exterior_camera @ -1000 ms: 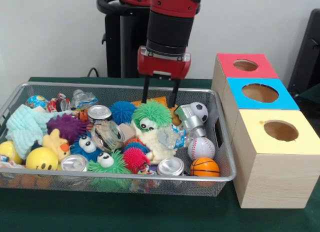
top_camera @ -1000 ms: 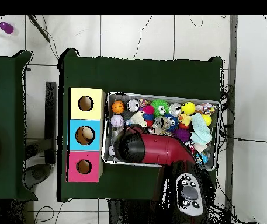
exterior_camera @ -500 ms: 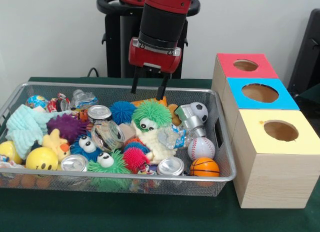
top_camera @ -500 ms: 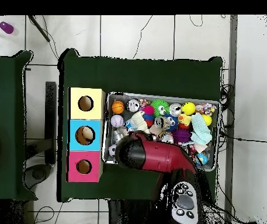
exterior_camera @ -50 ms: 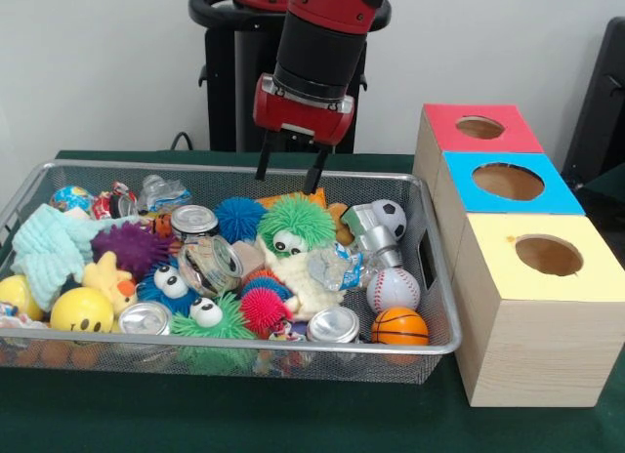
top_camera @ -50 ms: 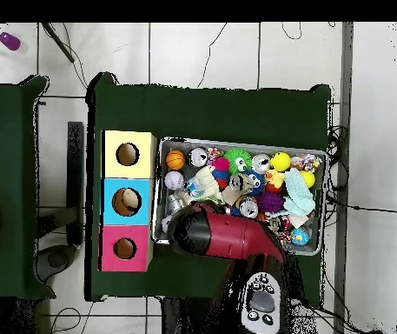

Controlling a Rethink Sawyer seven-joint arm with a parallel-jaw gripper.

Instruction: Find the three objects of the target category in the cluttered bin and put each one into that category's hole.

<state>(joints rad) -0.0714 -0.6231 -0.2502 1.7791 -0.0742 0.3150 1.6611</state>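
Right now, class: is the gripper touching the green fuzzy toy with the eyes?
Apart. In the front view the gripper hangs open above the bin's far rim, with its right tip showing just above the top edge of the green fuzzy toy.

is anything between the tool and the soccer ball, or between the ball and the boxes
Nothing visible blocks it. The tool hangs open and empty above the bin's far rim, with open air across to the soccer ball, which lies on top of the clutter. Only the bin's side wall separates the ball from the boxes, whose holes look uncovered.
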